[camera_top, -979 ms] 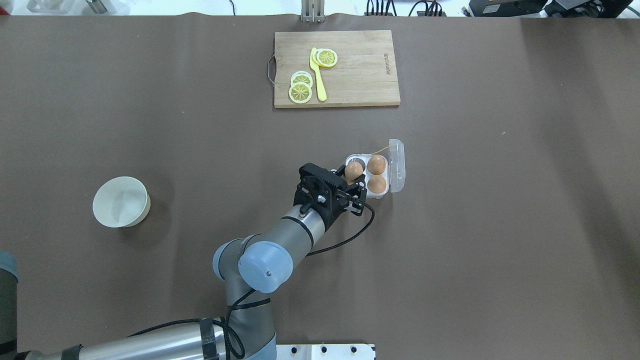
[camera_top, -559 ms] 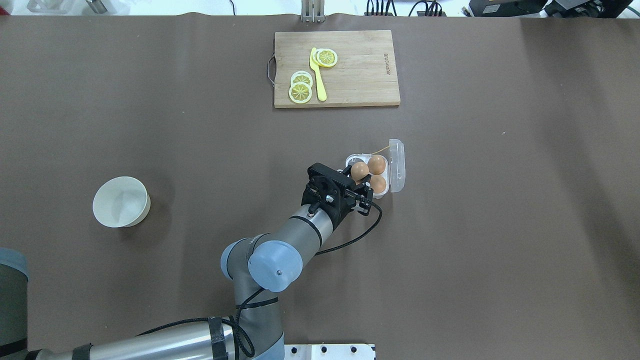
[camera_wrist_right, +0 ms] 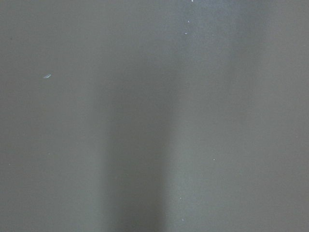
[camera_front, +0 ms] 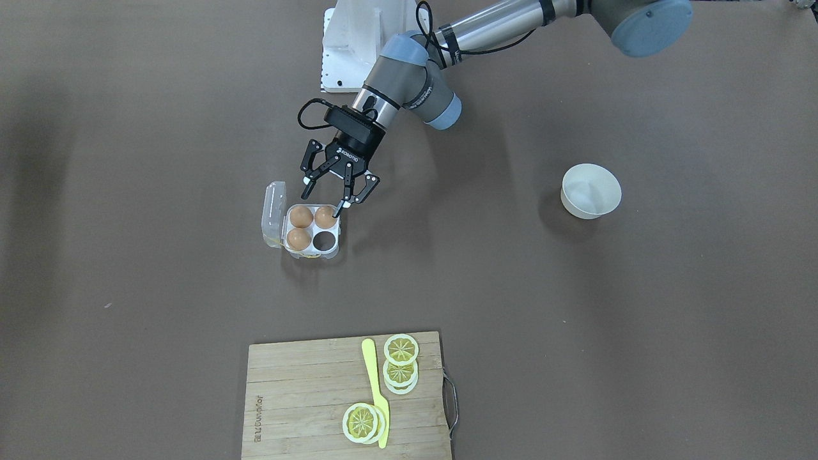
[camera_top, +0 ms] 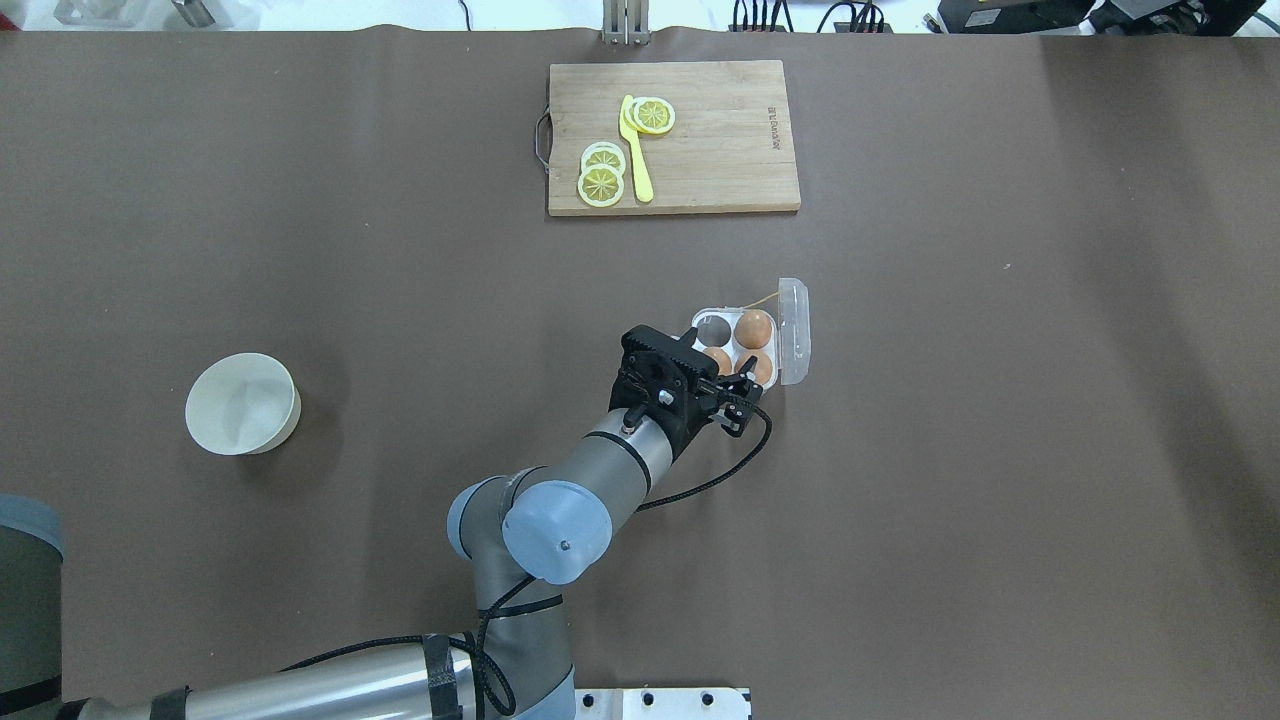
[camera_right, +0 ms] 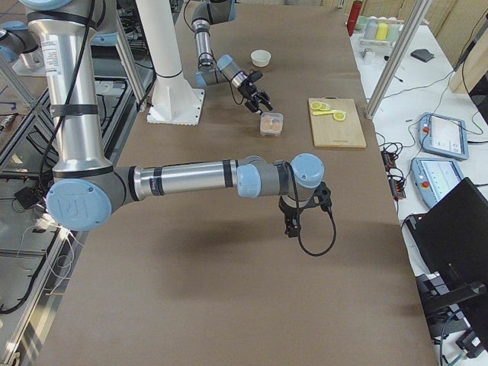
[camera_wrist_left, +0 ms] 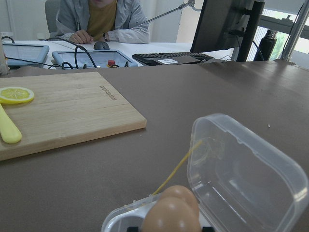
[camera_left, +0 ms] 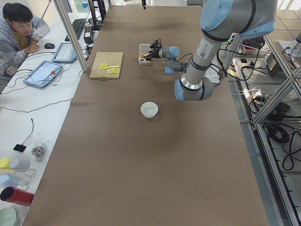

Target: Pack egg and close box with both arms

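Observation:
The box (camera_front: 312, 229) is a clear four-cell carton with its lid (camera_front: 275, 214) standing open. Two brown eggs (camera_top: 754, 328) (camera_top: 759, 368) fill the cells beside the lid. The egg (camera_front: 325, 217) lies in the third cell, the one nearest the robot's base. The fourth cell (camera_front: 325, 240) is empty. My left gripper (camera_front: 324, 199) hangs just over the egg, open, its fingertips on either side of it. In the left wrist view the egg (camera_wrist_left: 169, 215) and the lid (camera_wrist_left: 241, 174) are close ahead. My right gripper (camera_right: 293, 225) hangs over bare table far from the box; I cannot tell its state.
A wooden cutting board (camera_top: 720, 150) with lemon slices (camera_top: 601, 185) and a yellow knife (camera_top: 636, 150) lies at the far side. A white bowl (camera_top: 242, 403) stands to the left. A person (camera_left: 19, 33) sits at the table's far side.
My left gripper moved only slightly right over the box with the egg. It set the egg down in the near cell and its jaws spread apart.

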